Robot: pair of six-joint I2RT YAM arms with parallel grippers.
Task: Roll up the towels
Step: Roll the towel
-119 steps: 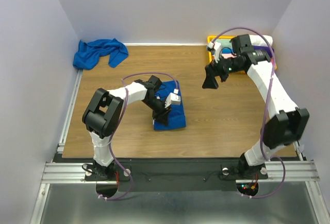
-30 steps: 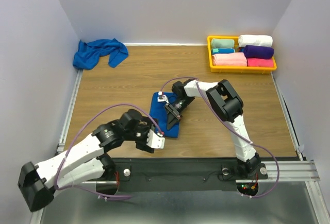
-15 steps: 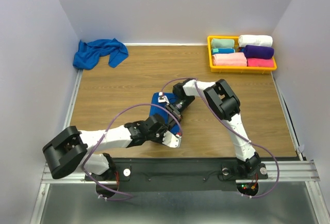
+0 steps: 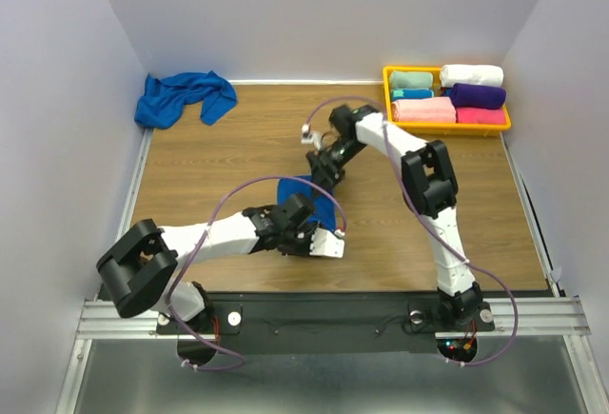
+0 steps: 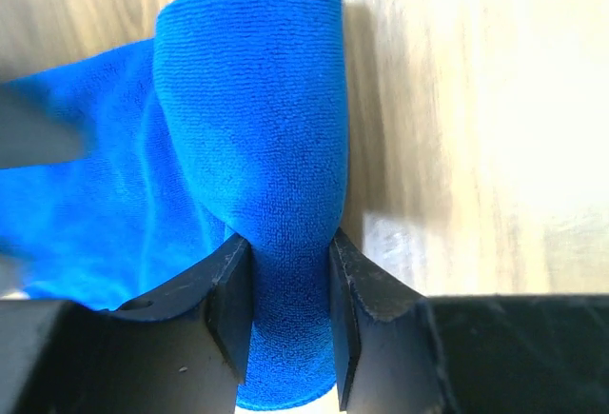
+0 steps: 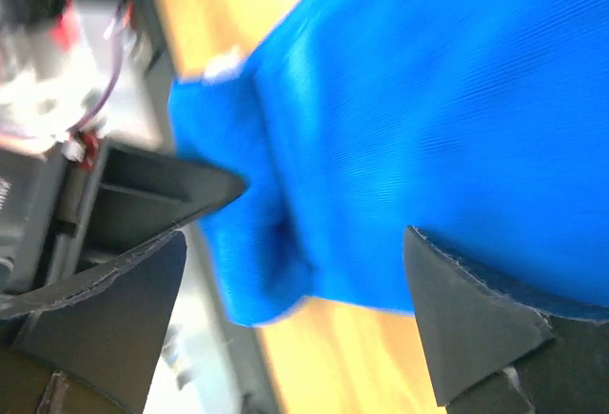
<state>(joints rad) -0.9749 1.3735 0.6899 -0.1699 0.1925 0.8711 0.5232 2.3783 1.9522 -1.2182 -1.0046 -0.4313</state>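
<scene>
Wrist view shows left end effector (image 5: 288, 245) pinching the rolled towel (image 5: 252, 100); overhead hides this; right end effector (image 6: 304, 233) seemingly spread wide.

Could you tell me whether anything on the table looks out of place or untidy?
Yes: a blue towel lies crumpled in the far left corner, unrolled, while the towels in the yellow tray are neatly rolled. The other blue towel, mid-table, is part rolled.

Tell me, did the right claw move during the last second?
Yes. The right gripper drew back from the blue towel, toward the yellow tray.
</scene>
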